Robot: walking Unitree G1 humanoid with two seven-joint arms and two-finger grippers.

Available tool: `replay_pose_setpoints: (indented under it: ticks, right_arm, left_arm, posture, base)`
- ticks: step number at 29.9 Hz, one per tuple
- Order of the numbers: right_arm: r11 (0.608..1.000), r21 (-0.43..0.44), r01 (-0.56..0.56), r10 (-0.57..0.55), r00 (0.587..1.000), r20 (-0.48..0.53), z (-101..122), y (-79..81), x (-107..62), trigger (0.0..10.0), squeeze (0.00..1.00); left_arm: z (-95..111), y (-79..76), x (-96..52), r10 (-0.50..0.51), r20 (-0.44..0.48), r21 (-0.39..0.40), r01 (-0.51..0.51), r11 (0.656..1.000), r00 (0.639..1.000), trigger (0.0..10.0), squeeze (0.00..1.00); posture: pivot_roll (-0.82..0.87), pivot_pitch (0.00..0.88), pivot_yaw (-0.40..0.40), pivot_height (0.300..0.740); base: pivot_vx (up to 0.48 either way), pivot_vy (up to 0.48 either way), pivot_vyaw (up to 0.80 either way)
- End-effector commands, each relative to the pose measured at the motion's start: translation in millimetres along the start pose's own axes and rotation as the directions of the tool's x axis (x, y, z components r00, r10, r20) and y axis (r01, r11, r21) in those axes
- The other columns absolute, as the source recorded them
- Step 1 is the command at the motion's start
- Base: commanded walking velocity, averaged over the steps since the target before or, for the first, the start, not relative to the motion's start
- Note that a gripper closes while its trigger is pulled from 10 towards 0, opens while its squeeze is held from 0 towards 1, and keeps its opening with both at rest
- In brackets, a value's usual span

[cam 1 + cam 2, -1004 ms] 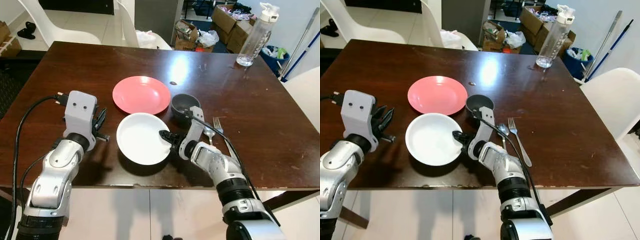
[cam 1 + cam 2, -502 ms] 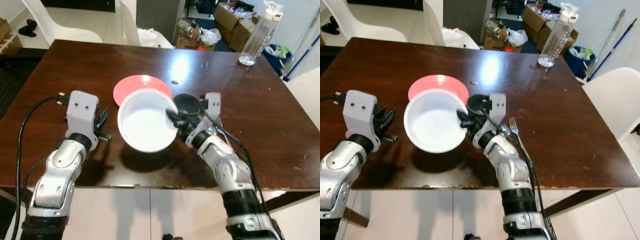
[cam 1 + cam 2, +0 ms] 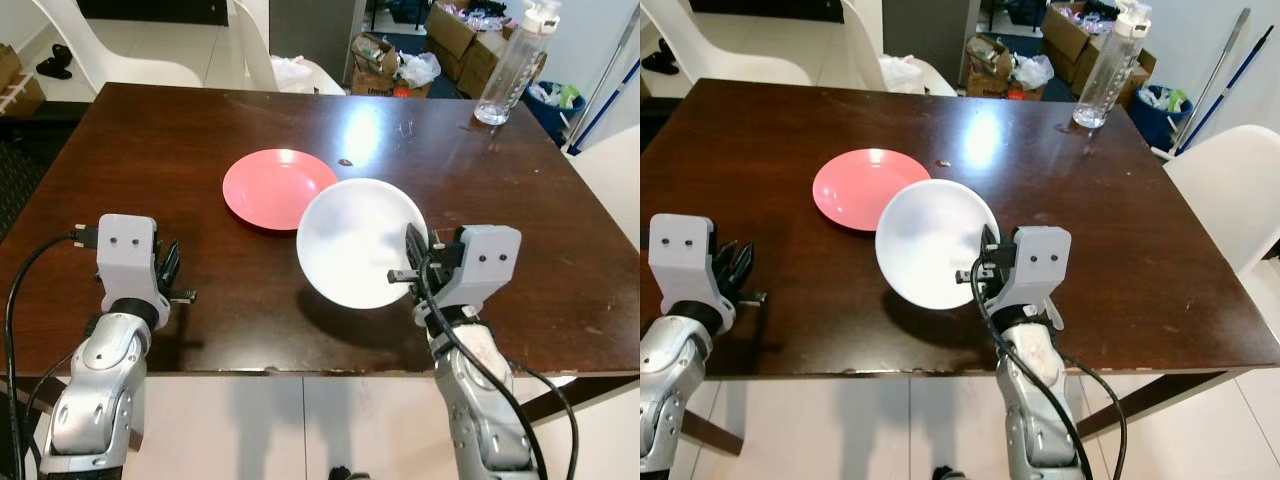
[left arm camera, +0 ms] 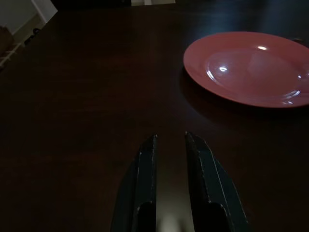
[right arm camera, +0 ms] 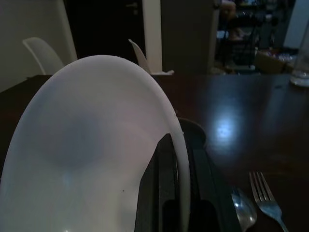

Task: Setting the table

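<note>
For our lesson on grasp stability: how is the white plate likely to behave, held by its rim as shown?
The white plate looks rigid, holding its shape though the right gripper pinches only one edge. Probably light. Its smooth, glossy rim may slip or swivel between the fingers, since it hangs tilted above the table.

Round white plate (image 3: pixel 358 240) held tilted above the dark wooden tabletop (image 3: pixel 150 150) near its front edge, right of the round pink plate (image 3: pixel 278 187); clear plastic bottle (image 3: pixel 510 65) at far right corner.
</note>
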State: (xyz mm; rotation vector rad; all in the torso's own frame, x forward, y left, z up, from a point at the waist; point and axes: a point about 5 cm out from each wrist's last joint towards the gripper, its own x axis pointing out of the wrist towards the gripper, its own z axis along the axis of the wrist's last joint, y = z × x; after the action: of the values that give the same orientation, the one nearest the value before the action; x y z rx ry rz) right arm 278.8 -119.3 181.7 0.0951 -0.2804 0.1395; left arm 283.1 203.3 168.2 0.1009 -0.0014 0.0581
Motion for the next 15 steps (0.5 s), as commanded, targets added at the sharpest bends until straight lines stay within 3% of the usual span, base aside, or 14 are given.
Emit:
replay_pose_setpoints:
  ticks: [1,11,15]
  right_arm:
    - [1.0,-0.02,0.019,-0.018,0.999,0.037,6.5,-0.3,1.9,10.0,0.0]
    - [0.998,-0.048,0.033,-0.031,0.999,0.039,8.2,-4.3,7.4,10.0,0.0]
    - [0.998,-0.044,0.035,-0.034,0.999,0.032,6.4,-2.8,6.6,10.0,0.0]
  left_arm:
    - [-6.3,-5.1,-2.3,-0.009,-0.017,0.001,0.009,1.0,1.0,10.0,0.0]
    - [-8.0,-17.7,-3.2,-0.021,-0.01,-0.028,0.021,0.999,1.0,10.0,0.0]
    - [-8.5,-18.6,-3.7,-0.028,-0.012,-0.023,0.028,0.999,1.0,10.0,0.0]
  posture:
    - [-0.01,0.052,0.008,0.74]
    - [0.0,0.042,-0.006,0.74]
    - [0.0,0.043,-0.003,0.74]
  base:
    - [0.0,0.0,0.0]
    - [0.0,0.0,0.0]
    - [-0.321,0.0,0.0]
